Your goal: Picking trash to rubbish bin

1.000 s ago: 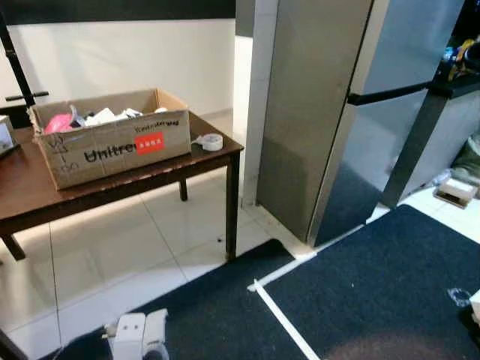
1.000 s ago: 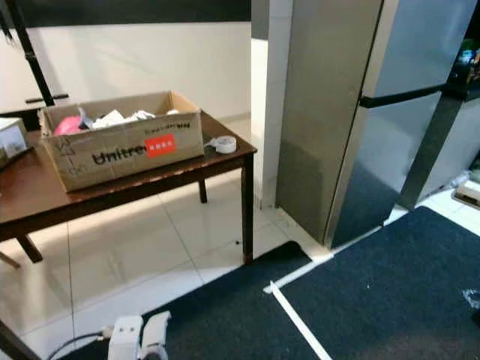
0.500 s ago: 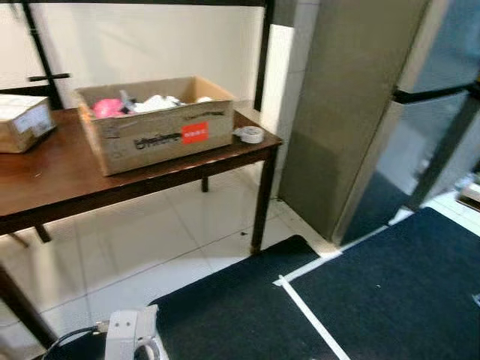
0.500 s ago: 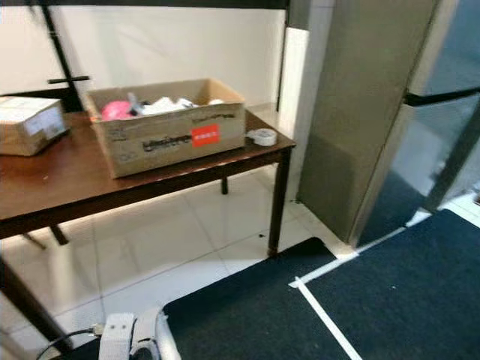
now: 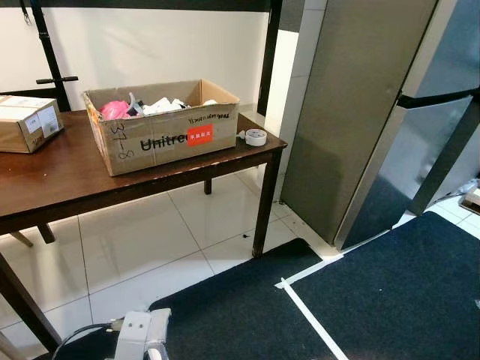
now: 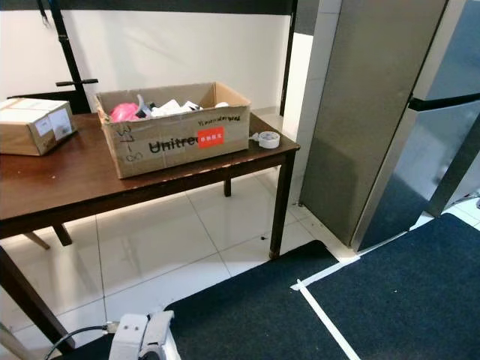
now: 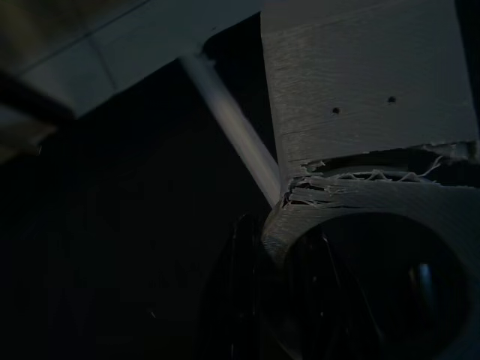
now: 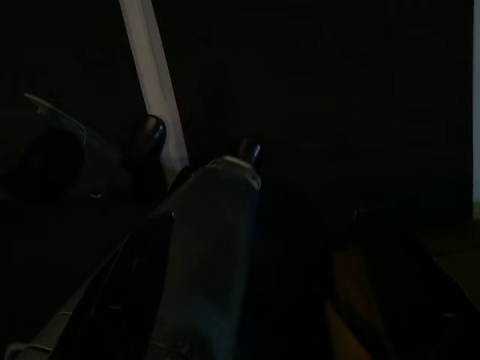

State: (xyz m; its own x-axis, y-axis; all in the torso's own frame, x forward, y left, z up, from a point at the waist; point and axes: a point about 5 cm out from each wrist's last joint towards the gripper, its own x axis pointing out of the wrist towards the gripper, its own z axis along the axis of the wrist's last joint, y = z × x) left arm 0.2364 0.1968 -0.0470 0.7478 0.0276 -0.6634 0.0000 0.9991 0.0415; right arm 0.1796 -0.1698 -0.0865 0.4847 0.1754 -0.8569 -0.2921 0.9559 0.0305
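Dark wooden table (image 5: 67,176), open cardboard box (image 5: 161,127) (trash inside), tape roll (image 5: 256,136), small box (image 5: 28,124)

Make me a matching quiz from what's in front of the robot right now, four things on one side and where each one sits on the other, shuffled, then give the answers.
Things:
1. open cardboard box
2. roll of tape
3. small closed box
4. white tape line

Places:
A. on the dark mat on the floor
B. far left of the wooden table
C. middle of the table, holding pink and white items
D. at the table's right corner, beside the open box

Pairs: 1-C, 2-D, 3-B, 4-A
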